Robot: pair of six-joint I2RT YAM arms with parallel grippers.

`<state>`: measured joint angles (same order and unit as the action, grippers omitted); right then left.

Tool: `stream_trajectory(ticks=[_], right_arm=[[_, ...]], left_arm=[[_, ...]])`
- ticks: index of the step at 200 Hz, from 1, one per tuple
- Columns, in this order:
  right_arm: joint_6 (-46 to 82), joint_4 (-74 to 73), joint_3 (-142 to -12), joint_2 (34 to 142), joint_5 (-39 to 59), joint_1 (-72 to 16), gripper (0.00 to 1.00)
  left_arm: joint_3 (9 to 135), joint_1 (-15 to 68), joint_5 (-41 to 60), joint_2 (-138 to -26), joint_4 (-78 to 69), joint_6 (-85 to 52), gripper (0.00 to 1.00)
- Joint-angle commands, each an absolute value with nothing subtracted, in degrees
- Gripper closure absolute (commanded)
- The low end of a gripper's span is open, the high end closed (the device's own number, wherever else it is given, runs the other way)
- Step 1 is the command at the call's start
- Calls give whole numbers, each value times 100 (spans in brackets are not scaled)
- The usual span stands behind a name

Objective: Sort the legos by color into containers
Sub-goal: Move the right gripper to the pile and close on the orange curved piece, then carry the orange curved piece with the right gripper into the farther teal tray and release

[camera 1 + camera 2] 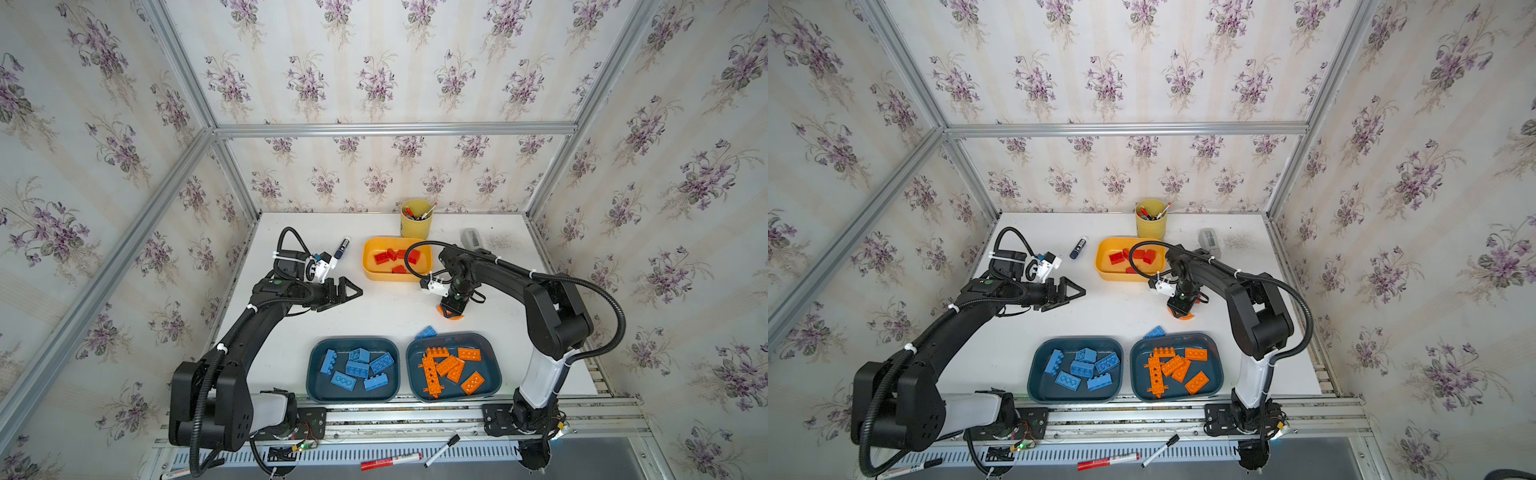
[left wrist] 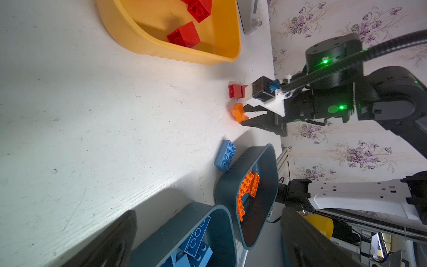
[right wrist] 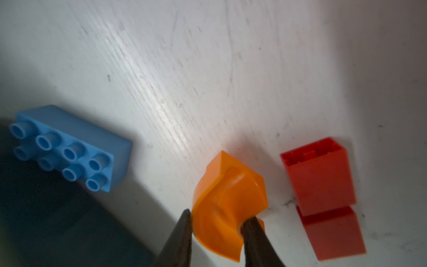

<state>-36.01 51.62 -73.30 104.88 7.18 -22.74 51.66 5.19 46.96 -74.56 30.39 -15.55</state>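
My right gripper (image 1: 451, 312) (image 3: 217, 222) points down at the table, shut on a curved orange lego (image 3: 227, 198) (image 2: 239, 113) that rests on the white surface. Two red legos (image 3: 320, 178) lie right beside it, and a blue lego (image 1: 427, 332) (image 3: 69, 150) lies by the rim of the teal container (image 1: 497, 374) holding orange legos. Another teal container (image 1: 311, 374) holds blue legos. The yellow container (image 1: 368, 270) holds red ones. My left gripper (image 1: 353, 293) hovers open and empty over the table's left middle.
A yellow cup of pens (image 1: 415, 226) stands at the back, with a grey device (image 1: 471, 239) to its right. A small marker (image 1: 341, 248) lies near the left wrist. Pens (image 1: 390, 461) lie on the front rail below the table edge.
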Motion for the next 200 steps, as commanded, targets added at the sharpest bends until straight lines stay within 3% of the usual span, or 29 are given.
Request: stream_trajectory(ticks=[1,67,126,151,174,200], right_arm=[[-3586,5318,-7512,10071,866,-2276,73],[-3468,6179,-7108,8484,1114,-2992,72],[-3140,6701,-5986,7582,1031,-4430,70],[-3088,6575,-5864,7662,876,-4746,61],[-3077,6359,-5923,7660,471,-4738,39],[-3039,5784,-5971,7378,289,-4450,30]], left_arm=[[5190,519,4724,-7462,3006,-1416,1],[5230,519,4736,-7507,3006,-1389,1],[5265,519,4767,-7582,3006,-1362,1],[5291,519,4795,-7581,3006,-1381,1],[5291,519,4794,-7516,3006,-1411,1],[5282,522,4798,-7460,3006,-1438,1]])
